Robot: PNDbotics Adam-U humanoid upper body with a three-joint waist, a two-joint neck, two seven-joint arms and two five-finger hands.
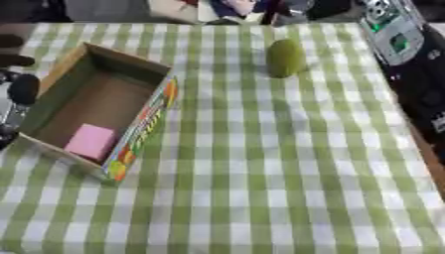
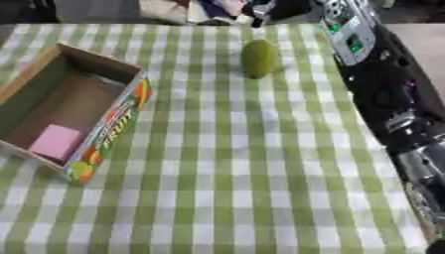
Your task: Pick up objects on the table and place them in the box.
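**One in the box, one to go**

A pink block (image 1: 90,140) lies in the open cardboard box (image 1: 148,69) at the counter's (image 1: 260,188) left. A green fruit (image 1: 285,58) waits well apart, far side. Neither hand is visible, so their state cannot be told.

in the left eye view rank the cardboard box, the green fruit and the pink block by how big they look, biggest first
1. Cardboard box, by far the largest.
2. Green fruit.
3. Pink block, lying inside the box.

The fruit and block look close in size, and the block sits nearer the camera, so their order is unsure.
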